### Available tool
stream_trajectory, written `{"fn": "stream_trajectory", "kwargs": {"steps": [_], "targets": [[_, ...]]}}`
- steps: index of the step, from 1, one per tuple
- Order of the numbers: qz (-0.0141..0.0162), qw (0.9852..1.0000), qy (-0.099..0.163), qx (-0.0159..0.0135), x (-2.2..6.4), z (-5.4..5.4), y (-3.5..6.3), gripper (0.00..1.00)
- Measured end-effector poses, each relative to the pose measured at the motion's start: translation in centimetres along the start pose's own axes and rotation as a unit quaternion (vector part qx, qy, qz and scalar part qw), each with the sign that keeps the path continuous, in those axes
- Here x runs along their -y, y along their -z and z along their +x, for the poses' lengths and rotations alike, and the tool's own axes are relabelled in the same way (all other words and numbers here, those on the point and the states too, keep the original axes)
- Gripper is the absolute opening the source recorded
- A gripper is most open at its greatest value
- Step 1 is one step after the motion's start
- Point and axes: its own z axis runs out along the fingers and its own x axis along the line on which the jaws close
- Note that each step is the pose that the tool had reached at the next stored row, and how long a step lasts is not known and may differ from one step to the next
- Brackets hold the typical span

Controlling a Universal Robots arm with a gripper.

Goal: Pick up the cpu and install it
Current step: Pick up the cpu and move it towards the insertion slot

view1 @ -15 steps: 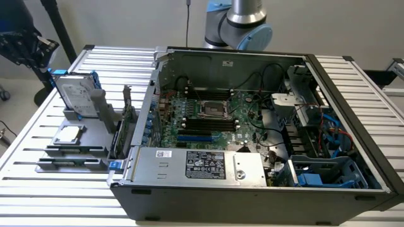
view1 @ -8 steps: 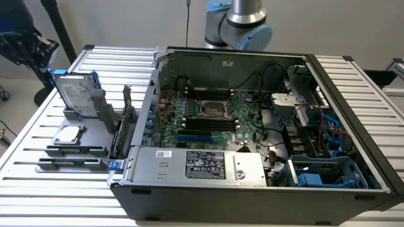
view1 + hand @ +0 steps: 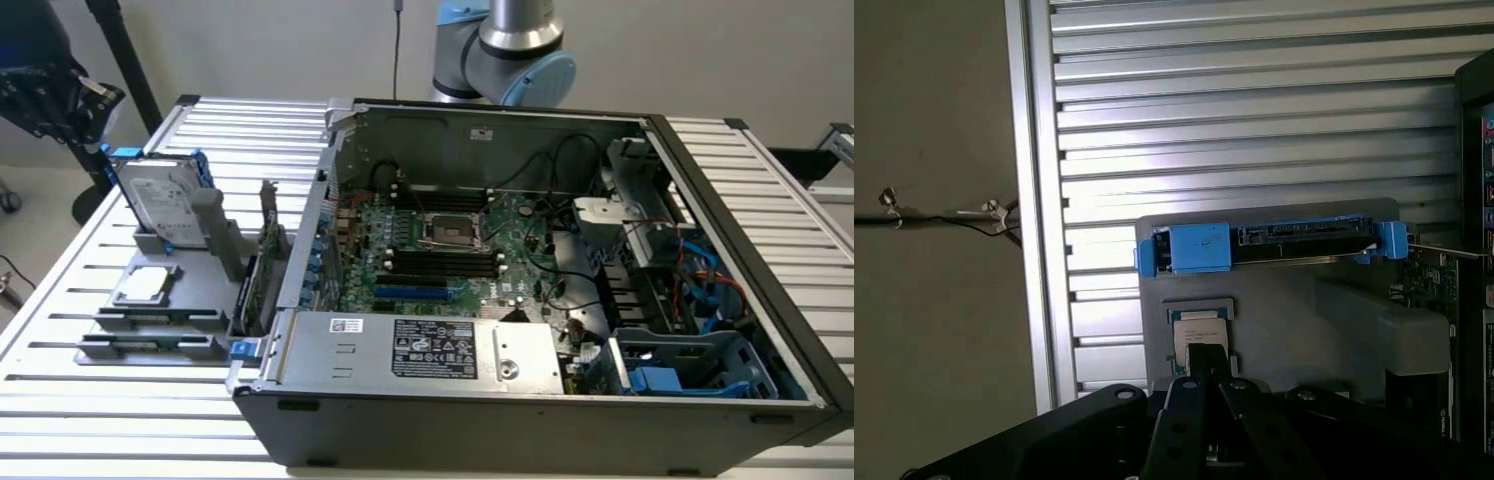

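The cpu (image 3: 147, 285) lies flat, metal top up, in a shallow square pocket of the grey holder (image 3: 207, 292) on the desk (image 3: 80, 400), to the exterior view's left of the open computer case (image 3: 534, 420). Being square, it has no long side, and its edges run in line with the holder's. The same holder carries a hard drive (image 3: 160, 205) standing on edge in a blue frame and memory sticks (image 3: 150, 345) lying in slots, while the gripper (image 3: 1204, 368) hangs above the cpu, fingers pressed together, holding nothing.
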Motion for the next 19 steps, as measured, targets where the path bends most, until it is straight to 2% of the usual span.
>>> {"fn": "stream_trajectory", "kwargs": {"steps": [2,3,6,10,12,13,19], "targets": [[0.0,1.0,0.0,0.0,0.0,0.0,0.0,0.12],[0.0,1.0,0.0,0.0,0.0,0.0,0.0,0.24],[0.0001,1.0,0.0,-0.0001,0.0,0.0,0.0,0.3],[0.0003,1.0,0.0,0.0001,0.0,0.0,-0.09,0.53],[0.0004,1.0,0.0,0.0001,0.01,0.0,-0.25,0.53],[0.0004,1.0,0.0,0.0001,0.02,0.0,-0.42,0.6],[0.0005,1.0,0.008,-0.0009,0.26,0.0,-1.5,0.6]]}}
